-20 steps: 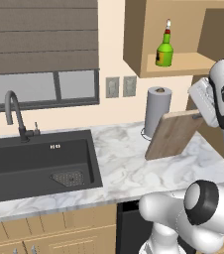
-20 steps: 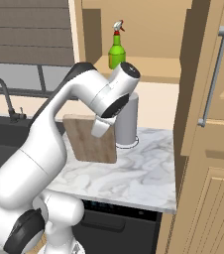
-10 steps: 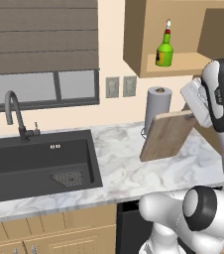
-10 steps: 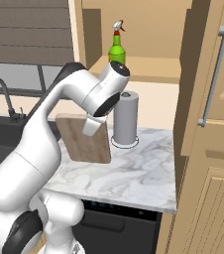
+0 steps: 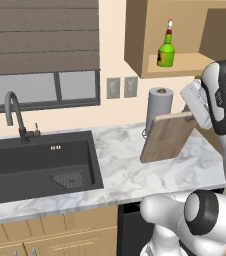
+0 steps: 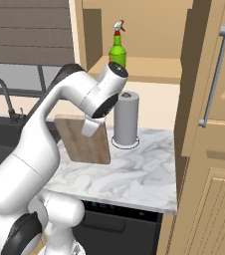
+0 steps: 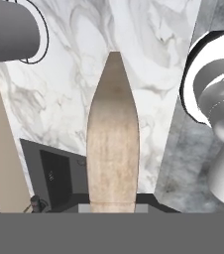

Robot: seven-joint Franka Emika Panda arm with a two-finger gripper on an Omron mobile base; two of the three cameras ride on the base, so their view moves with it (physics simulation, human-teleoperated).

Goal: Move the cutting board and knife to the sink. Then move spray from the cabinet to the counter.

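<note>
The gripper (image 5: 189, 118) was clamped on the top edge of the board (image 5: 166, 137), which hung below it, clear of the counter (image 5: 125, 172) and tilted, its long axis running down and away from the fingers. In the hand view the board (image 7: 112, 139) stretched straight ahead of the gripper, with marble beneath it. The sink (image 5: 40, 162) lay well off to the gripper's left, across a stretch of bare counter, so the carry looked to be a leftward sweep with the board hanging edge-down. The paper towel roll (image 5: 157, 110) stood just behind the board, close enough to be clipped. The spray (image 5: 166, 50) sat above the gripper on the cabinet (image 5: 150, 35) shelf. I could not make out the knife.
</note>
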